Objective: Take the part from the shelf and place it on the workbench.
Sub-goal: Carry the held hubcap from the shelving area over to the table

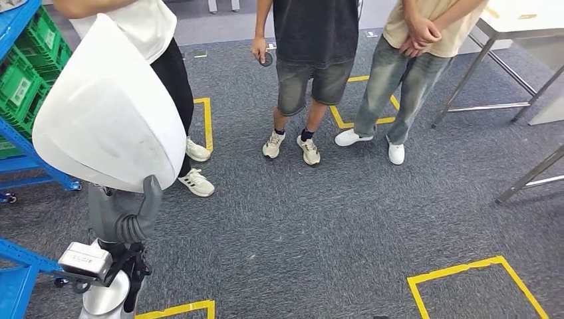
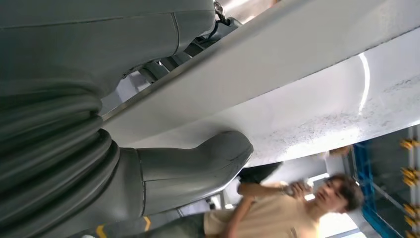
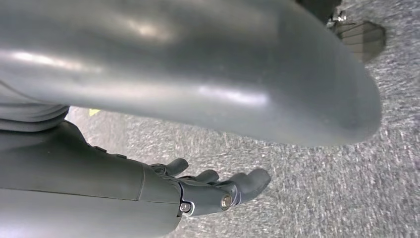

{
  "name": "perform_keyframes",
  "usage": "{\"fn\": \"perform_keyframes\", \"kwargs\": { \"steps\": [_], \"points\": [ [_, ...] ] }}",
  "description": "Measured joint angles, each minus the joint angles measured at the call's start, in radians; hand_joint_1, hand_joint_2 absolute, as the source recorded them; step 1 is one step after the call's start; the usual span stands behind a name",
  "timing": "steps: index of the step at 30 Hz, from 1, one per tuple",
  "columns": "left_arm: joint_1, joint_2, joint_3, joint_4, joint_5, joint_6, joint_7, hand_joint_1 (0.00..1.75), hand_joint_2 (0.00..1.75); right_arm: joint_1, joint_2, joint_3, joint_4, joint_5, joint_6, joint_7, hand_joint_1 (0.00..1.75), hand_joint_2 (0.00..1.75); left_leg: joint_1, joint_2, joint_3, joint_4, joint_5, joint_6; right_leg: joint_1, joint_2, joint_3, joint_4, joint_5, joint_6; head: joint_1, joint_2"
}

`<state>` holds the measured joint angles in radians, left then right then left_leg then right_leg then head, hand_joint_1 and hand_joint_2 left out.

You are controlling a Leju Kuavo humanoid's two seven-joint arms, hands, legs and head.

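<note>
The part [image 1: 110,119] is a large white curved shell, held up at the left of the head view. My left hand [image 1: 126,212] grips it from below, with the thumb lying up against its lower edge. In the left wrist view the thick grey thumb [image 2: 198,163] presses on the part's white surface [image 2: 317,99]. My right hand [image 3: 198,193] hangs over the grey carpet, its dark fingers [image 3: 247,182] loosely spread and holding nothing. The workbench [image 1: 512,26], a steel-legged table with a pale top, stands at the far right.
A blue shelf [image 1: 26,163] with green bins [image 1: 26,73] stands at the left. Three people [image 1: 312,66] stand ahead on the carpet between the shelf and the workbench. Yellow tape squares [image 1: 475,279] mark the floor. Another table's leg [image 1: 532,176] slants in at the right.
</note>
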<state>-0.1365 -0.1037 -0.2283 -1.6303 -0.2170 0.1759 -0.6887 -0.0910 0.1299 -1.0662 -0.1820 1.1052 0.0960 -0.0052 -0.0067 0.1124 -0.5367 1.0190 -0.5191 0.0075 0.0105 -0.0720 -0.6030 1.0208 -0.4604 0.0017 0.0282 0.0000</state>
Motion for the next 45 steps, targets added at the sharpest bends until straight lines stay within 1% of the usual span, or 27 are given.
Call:
{"fn": "perform_keyframes", "kwargs": {
  "steps": [2, 4, 6, 8, 9, 11, 12, 14, 15, 17, 19, 21, 23, 24, 25, 26, 29, 30, 32, 33, 35, 37, 39, 40, 41, 43, 45],
  "points": [
    [-0.004, 0.000, 0.000, 0.001, 0.001, 0.000, -0.003, 1.75, 1.75, 0.002, 0.000, 0.000, 0.000, 0.000, 0.000, -0.002, 0.00, 0.00, 0.001, 0.009, 0.005, -0.001, -0.004, -0.011, -0.003, 0.024, -0.001, -0.007, 0.005, -0.009, 0.000, 0.000],
    [-0.007, 0.002, 0.000, 0.001, 0.001, 0.000, -0.006, 1.75, 1.75, 0.003, -0.001, 0.000, 0.000, -0.001, 0.000, -0.003, 0.00, 0.00, 0.004, -0.036, -0.011, 0.041, -0.034, -0.022, -0.011, 0.046, 0.002, -0.015, 0.012, -0.020, -0.002, 0.000],
    [-0.006, 0.007, -0.001, 0.002, 0.001, 0.002, -0.006, 1.75, 1.75, 0.000, -0.001, 0.000, 0.000, -0.002, 0.000, -0.007, 0.00, 0.00, 0.008, -0.095, -0.068, 0.163, -0.097, -0.030, -0.015, 0.071, 0.003, -0.017, 0.015, -0.027, -0.005, 0.000],
    [-0.004, 0.013, -0.001, 0.005, 0.001, 0.003, -0.006, 1.75, 1.75, -0.001, -0.001, 0.000, 0.000, -0.006, 0.000, -0.014, 0.00, 0.00, 0.010, -0.109, -0.128, 0.279, -0.135, -0.034, -0.016, 0.099, 0.002, -0.016, 0.015, -0.028, -0.005, 0.000],
    [-0.004, 0.015, -0.001, 0.006, 0.001, 0.004, -0.006, 1.75, 1.75, 0.000, -0.001, 0.000, 0.000, -0.007, 0.001, -0.017, 0.00, 0.00, 0.011, -0.110, -0.136, 0.288, -0.125, -0.035, -0.016, 0.114, 0.002, -0.015, 0.015, -0.028, -0.005, 0.000],
    [-0.006, 0.016, -0.001, 0.007, 0.001, 0.006, -0.006, 1.75, 1.75, 0.001, -0.001, 0.000, 0.000, -0.008, 0.003, -0.023, 0.00, 0.00, 0.015, -0.124, -0.095, 0.188, -0.054, -0.036, -0.019, 0.145, 0.003, -0.011, 0.015, -0.024, -0.005, 0.000],
    [-0.007, 0.016, -0.001, 0.006, 0.001, 0.007, -0.006, 1.75, 1.75, 0.000, -0.001, 0.000, 0.000, -0.008, 0.004, -0.025, 0.00, 0.00, 0.020, -0.149, -0.062, 0.115, -0.022, -0.036, -0.020, 0.160, 0.002, -0.008, 0.014, -0.020, -0.005, 0.000],
    [-0.009, 0.018, -0.001, 0.005, 0.001, 0.009, -0.007, 1.75, 1.75, -0.001, -0.001, 0.000, 0.000, -0.007, 0.005, -0.028, 0.00, 0.00, 0.025, -0.190, -0.020, 0.022, 0.009, -0.031, -0.020, 0.186, -0.005, -0.001, 0.014, -0.006, -0.005, 0.000],
    [-0.009, 0.018, -0.001, 0.005, 0.001, 0.009, -0.007, 1.75, 1.75, 0.000, -0.001, 0.000, 0.000, -0.006, 0.006, -0.029, 0.00, 0.00, 0.023, -0.197, -0.016, 0.011, 0.007, -0.025, -0.022, 0.197, -0.010, -0.001, 0.017, 0.002, -0.005, 0.000],
    [-0.011, 0.018, -0.001, 0.003, 0.001, 0.010, -0.007, 1.75, 1.75, 0.004, -0.001, 0.000, 0.000, -0.006, 0.006, -0.030, 0.00, 0.00, 0.020, -0.175, -0.014, 0.008, 0.013, -0.009, -0.026, 0.212, -0.017, -0.002, 0.022, 0.016, -0.006, 0.000],
    [-0.013, 0.017, -0.001, -0.001, 0.001, 0.012, -0.007, 1.75, 1.75, 0.004, -0.001, 0.000, 0.000, -0.004, 0.006, -0.027, 0.00, 0.00, 0.020, -0.150, -0.011, 0.000, 0.019, 0.005, -0.023, 0.171, -0.035, 0.030, 0.002, 0.023, -0.002, 0.000],
    [-0.014, 0.017, -0.001, -0.006, 0.001, 0.013, -0.007, 1.75, 1.75, 0.000, 0.000, 0.000, 0.000, -0.001, 0.007, -0.021, 0.00, 0.00, 0.017, -0.120, -0.011, -0.003, 0.019, 0.013, -0.019, 0.105, -0.088, 0.141, -0.056, 0.027, 0.002, 0.000],
    [-0.013, 0.017, -0.001, -0.010, 0.001, 0.015, -0.005, 1.75, 1.75, -0.001, 0.001, 0.000, 0.000, 0.002, 0.008, -0.016, 0.00, 0.00, 0.013, -0.089, -0.012, -0.003, 0.018, 0.016, -0.020, 0.082, -0.147, 0.265, -0.105, 0.029, 0.003, 0.000],
    [-0.013, 0.017, -0.001, -0.011, 0.001, 0.017, -0.004, 1.75, 1.75, 0.000, 0.001, 0.000, 0.000, 0.004, 0.008, -0.014, 0.00, 0.00, 0.012, -0.075, -0.012, -0.002, 0.017, 0.017, -0.020, 0.079, -0.156, 0.285, -0.105, 0.030, 0.003, 0.000],
    [-0.012, 0.017, -0.001, -0.012, 0.001, 0.018, -0.002, 1.75, 1.75, 0.001, 0.001, 0.000, 0.000, 0.007, 0.009, -0.011, 0.00, 0.00, 0.012, -0.062, -0.011, -0.002, 0.015, 0.016, -0.020, 0.076, -0.143, 0.263, -0.087, 0.029, 0.003, 0.000],
    [-0.011, 0.017, -0.001, -0.014, 0.001, 0.021, -0.002, 1.75, 1.75, 0.002, 0.001, 0.000, 0.000, 0.009, 0.009, -0.009, 0.00, 0.00, 0.012, -0.049, -0.009, -0.002, 0.014, 0.015, -0.020, 0.067, -0.107, 0.200, -0.056, 0.027, 0.003, 0.000],
    [-0.005, 0.018, -0.001, -0.022, 0.001, 0.027, -0.006, 1.75, 1.75, 0.001, 0.001, 0.003, 0.000, 0.016, 0.010, -0.001, 0.00, 0.00, 0.007, -0.020, -0.003, -0.002, 0.007, 0.004, -0.012, 0.015, -0.006, 0.012, 0.002, 0.014, 0.003, 0.000],
    [-0.004, 0.018, -0.001, -0.024, 0.001, 0.030, -0.008, 1.75, 1.75, 0.000, 0.001, 0.005, 0.000, 0.019, 0.009, 0.000, 0.00, 0.00, 0.006, -0.012, -0.001, -0.002, 0.006, -0.002, -0.009, 0.009, 0.001, -0.004, 0.003, 0.009, 0.003, 0.000],
    [-0.003, 0.018, -0.001, -0.027, 0.001, 0.034, -0.010, 1.75, 1.75, 0.001, 0.001, 0.008, 0.000, 0.024, 0.007, -0.002, 0.00, 0.00, 0.006, 0.003, 0.004, -0.006, 0.004, -0.014, -0.008, 0.028, 0.001, -0.006, 0.006, -0.001, 0.003, 0.000],
    [-0.002, 0.018, -0.001, -0.029, 0.000, 0.035, -0.010, 1.75, 1.75, 0.001, 0.001, 0.009, 0.000, 0.025, 0.006, -0.004, 0.00, 0.00, 0.008, -0.003, 0.006, -0.003, -0.002, -0.020, -0.010, 0.039, 0.004, -0.011, 0.009, -0.007, 0.002, 0.000],
    [0.000, 0.019, -0.001, -0.033, -0.001, 0.039, -0.011, 1.75, 1.75, 0.000, 0.001, 0.010, 0.000, 0.025, 0.004, -0.006, 0.00, 0.00, 0.010, -0.048, -0.015, 0.055, -0.040, -0.028, -0.017, 0.059, 0.011, -0.021, 0.015, -0.019, -0.003, 0.000],
    [0.006, 0.021, -0.001, -0.032, -0.002, 0.040, -0.009, 1.75, 1.75, -0.004, 0.000, 0.010, 0.000, 0.023, 0.002, -0.004, 0.00, 0.00, 0.013, -0.096, -0.078, 0.187, -0.103, -0.032, -0.019, 0.082, 0.011, -0.023, 0.017, -0.024, -0.007, 0.000],
    [0.014, 0.022, -0.002, -0.029, -0.002, 0.039, -0.007, 1.75, 1.75, -0.004, 0.000, 0.010, 0.000, 0.020, 0.001, -0.001, 0.00, 0.00, 0.014, -0.108, -0.129, 0.278, -0.124, -0.034, -0.019, 0.111, 0.009, -0.020, 0.016, -0.025, -0.008, 0.000],
    [0.015, 0.023, -0.002, -0.027, -0.002, 0.039, -0.007, 1.75, 1.75, -0.002, 0.000, 0.010, 0.000, 0.020, 0.001, 0.000, 0.00, 0.00, 0.015, -0.110, -0.129, 0.269, -0.104, -0.033, -0.019, 0.126, 0.009, -0.018, 0.016, -0.024, -0.008, 0.000],
    [0.016, 0.023, -0.002, -0.027, -0.002, 0.039, -0.007, 1.75, 1.75, -0.002, 0.000, 0.010, 0.000, 0.020, 0.001, 0.000, 0.00, 0.00, 0.016, -0.115, -0.108, 0.219, -0.068, -0.032, -0.020, 0.140, 0.009, -0.015, 0.016, -0.023, -0.008, 0.000],
    [0.015, 0.023, -0.002, -0.026, -0.002, 0.039, -0.007, 1.75, 1.75, -0.002, 0.000, 0.010, 0.000, 0.019, 0.001, 0.000, 0.00, 0.00, 0.021, -0.158, -0.046, 0.078, -0.004, -0.031, -0.021, 0.168, 0.006, -0.009, 0.015, -0.015, -0.008, 0.000],
    [0.015, 0.023, -0.003, -0.026, -0.003, 0.039, -0.006, 1.75, 1.75, -0.002, 0.000, 0.010, 0.000, 0.019, 0.001, 0.001, 0.00, 0.00, 0.022, -0.191, -0.015, 0.009, 0.015, -0.025, -0.021, 0.191, -0.003, -0.006, 0.017, -0.001, -0.008, 0.000]
  ]
}}
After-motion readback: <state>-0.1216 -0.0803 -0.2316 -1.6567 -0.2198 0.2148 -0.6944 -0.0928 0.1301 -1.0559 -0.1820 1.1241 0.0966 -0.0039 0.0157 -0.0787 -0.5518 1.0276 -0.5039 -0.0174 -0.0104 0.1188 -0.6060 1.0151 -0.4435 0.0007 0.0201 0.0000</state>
